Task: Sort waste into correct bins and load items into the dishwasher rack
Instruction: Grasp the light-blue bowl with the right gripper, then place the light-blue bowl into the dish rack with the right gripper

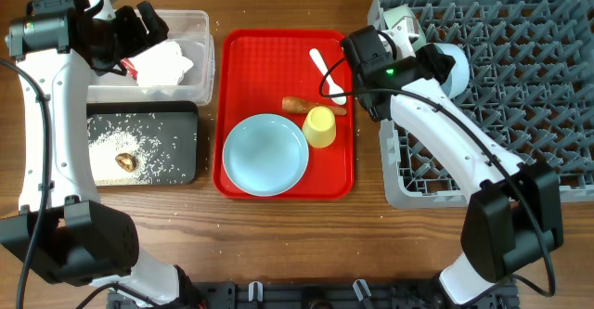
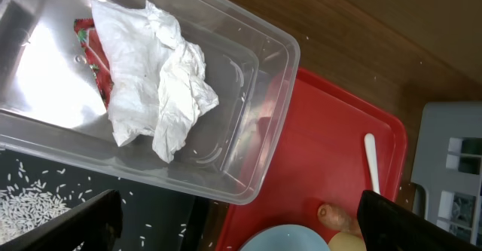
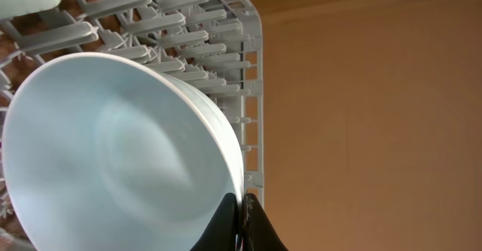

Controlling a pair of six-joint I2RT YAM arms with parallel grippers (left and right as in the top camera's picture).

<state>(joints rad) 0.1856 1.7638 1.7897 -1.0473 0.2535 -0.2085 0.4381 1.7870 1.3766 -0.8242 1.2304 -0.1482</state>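
The red tray (image 1: pixel 255 68) sits mid-table (image 1: pixel 278 244) and serves as the reference here. On its near half lies the pale blue plate (image 1: pixel 265 154), with the yellow cup (image 1: pixel 320 126) just beside the plate's far right edge. The small carrot (image 1: pixel 299 105) lies crosswise right behind the cup; whether the two touch cannot be told. The white spoon (image 1: pixel 327 75) lies slanted in the tray's far right corner. Left of the tray's far half stands the clear tub (image 1: pixel 200 58), holding the crumpled napkin (image 2: pixel 162 85) with the red-and-white wrapper (image 2: pixel 94 51) partly under it. Left of the tray's near half is the black tray (image 1: pixel 181 151), strewn with rice grains (image 1: pixel 148 147) and carrying the brown lump (image 1: pixel 126 160). The left pincer (image 2: pixel 237 202) hangs over the tub, its fingers spread wide and empty. Right of the red tray is the grey rack (image 1: pixel 520 68). Over the rack's corner nearest the tray's far end, the right pincer (image 3: pixel 242 217) is pressed onto the rim of a pale blue bowl (image 3: pixel 113 160), which it holds tilted on edge among the pegs.
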